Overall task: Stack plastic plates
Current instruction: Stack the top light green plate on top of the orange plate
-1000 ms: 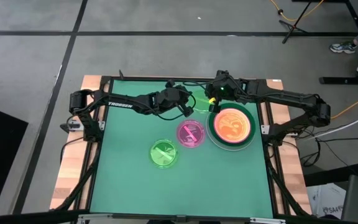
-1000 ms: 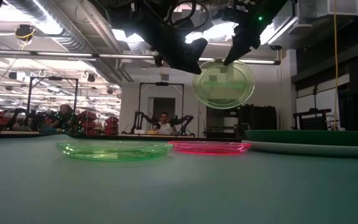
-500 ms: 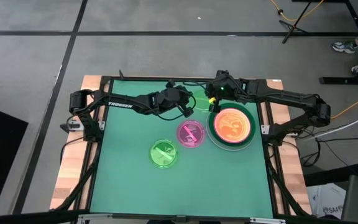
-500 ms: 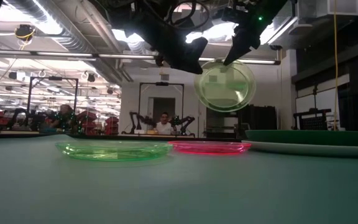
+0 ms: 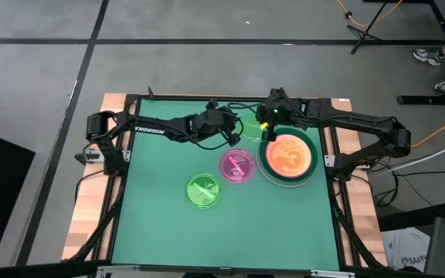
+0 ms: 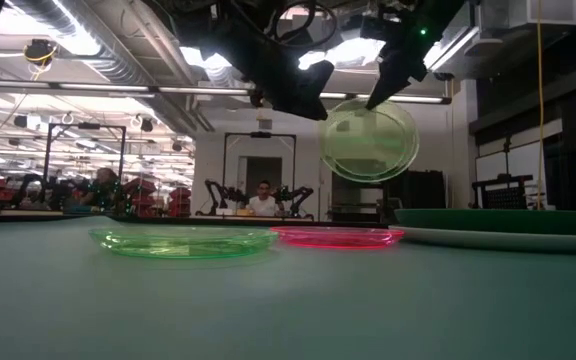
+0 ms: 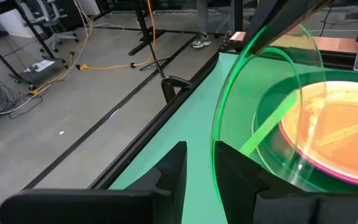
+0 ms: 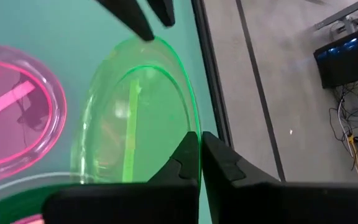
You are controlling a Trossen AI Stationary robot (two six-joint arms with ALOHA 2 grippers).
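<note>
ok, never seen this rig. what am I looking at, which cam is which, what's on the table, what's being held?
Two dark robot arms work over a green table. The four pictures come from above, from table height, and from each wrist. On the table lie a lime green plate, a pink plate, and a stack of larger plates with an orange plate on top. The right pincer is shut on the rim of a second lime green plate, held on edge in the air. The left pincer sits at that same plate's rim with its fingers parted.
</note>
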